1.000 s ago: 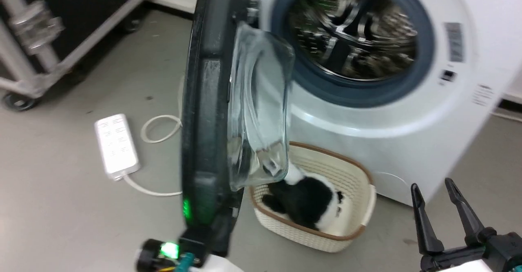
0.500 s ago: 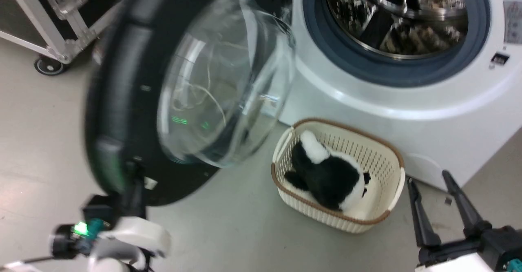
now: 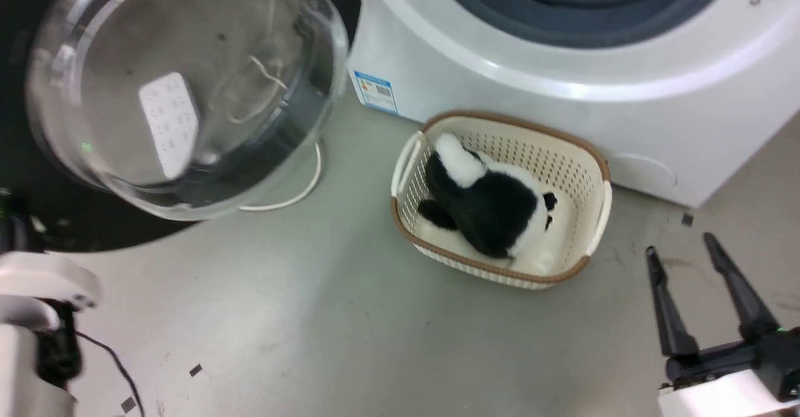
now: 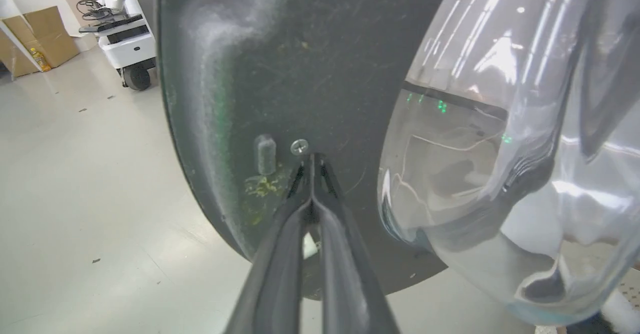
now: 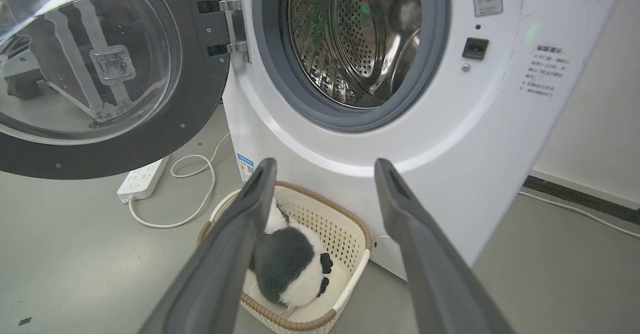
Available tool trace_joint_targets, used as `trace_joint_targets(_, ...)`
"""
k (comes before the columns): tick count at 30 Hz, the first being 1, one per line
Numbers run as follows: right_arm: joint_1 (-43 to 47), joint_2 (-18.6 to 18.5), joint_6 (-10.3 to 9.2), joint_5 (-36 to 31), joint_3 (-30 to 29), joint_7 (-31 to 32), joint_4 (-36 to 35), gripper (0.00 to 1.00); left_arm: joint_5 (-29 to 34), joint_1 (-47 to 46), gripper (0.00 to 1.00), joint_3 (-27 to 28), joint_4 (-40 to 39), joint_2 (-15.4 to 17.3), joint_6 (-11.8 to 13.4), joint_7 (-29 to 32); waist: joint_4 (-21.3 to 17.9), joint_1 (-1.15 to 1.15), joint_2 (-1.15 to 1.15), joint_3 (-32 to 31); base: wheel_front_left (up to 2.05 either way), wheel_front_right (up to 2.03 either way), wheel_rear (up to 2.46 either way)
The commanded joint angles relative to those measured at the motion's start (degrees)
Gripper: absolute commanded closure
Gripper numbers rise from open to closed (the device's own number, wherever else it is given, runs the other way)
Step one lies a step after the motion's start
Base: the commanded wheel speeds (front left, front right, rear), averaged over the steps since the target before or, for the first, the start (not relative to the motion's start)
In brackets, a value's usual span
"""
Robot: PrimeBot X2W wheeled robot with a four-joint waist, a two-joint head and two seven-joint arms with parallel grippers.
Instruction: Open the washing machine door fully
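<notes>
Our left tool (image 4: 311,158), fingers pressed together, touches the inner face of the washing machine door (image 4: 300,48), which stands wide open; our right tool (image 3: 680,245) hangs spread and empty.

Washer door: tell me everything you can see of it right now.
The door is a large round glossy black ring around a bulging clear glass bowl. It hangs on a metal hinge beside the washer's drum opening, swung wide open, inner face and bowl toward the room. That face looks dusty and scuffed, with a screw and a small peg. The shut left gripper seems to press its tips against it by the screw.
</notes>
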Motion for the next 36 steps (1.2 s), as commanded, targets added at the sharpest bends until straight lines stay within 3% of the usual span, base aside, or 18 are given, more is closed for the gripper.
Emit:
trace_joint_targets(1,-0.9,-0.7,0.05,-0.3,-0.4,-0.2,-0.7,0.0,-0.3,-2.0,1.0,0.9,1.9,0.9,0.0,-0.7,-0.9,-0.01,0.0,1.6,0.0,0.0,0.0)
trace_joint_targets(9,-1.4,-1.8,0.05,-0.2,-0.6,0.0,-1.2,0.0,0.1,-8.9,1.0,2.9,11.2,3.3,-2.2,-2.8,-1.5,-0.01,0.0,2.7,0.0,0.0,0.0)
trace_joint_targets(15,-1.8,-1.1,0.05,0.2,-0.8,0.0,-0.1,0.0,3.9,-8.2,1.0,3.6,7.8,2.7,-3.5,-2.9,-2.0,-0.01,0.0,0.1,0.0,0.0,0.0)
trace_joint_targets(21,-1.3,0.6,0.05,0.3,-1.8,-0.2,1.8,0.0,9.9,-2.2,1.0,3.6,-4.2,-2.6,-3.8,-3.0,-3.2,-0.01,0.0,-5.3,0.0,0.0,0.0)
trace_joint_targets(26,-1.1,1.9,0.05,0.6,-1.9,-0.2,2.9,0.0,11.2,4.4,1.0,4.7,-15.4,-9.1,-4.0,-3.0,-6.0,-0.01,0.0,-9.7,0.0,0.0,0.0)
trace_joint_targets(30,-0.6,2.7,0.05,0.0,-1.5,-0.2,2.9,0.0,13.8,10.4,1.0,2.5,-22.2,-14.2,-3.8,-3.0,-8.8,-0.01,0.0,-13.0,0.0,0.0,0.0)
trace_joint_targets(36,1.6,3.5,0.05,-0.8,-1.2,-0.2,1.5,0.0,16.1,19.2,1.0,-0.3,-27.1,-17.6,-3.5,-3.0,-13.0,-0.01,0.0,-16.7,0.0,0.0,0.0)
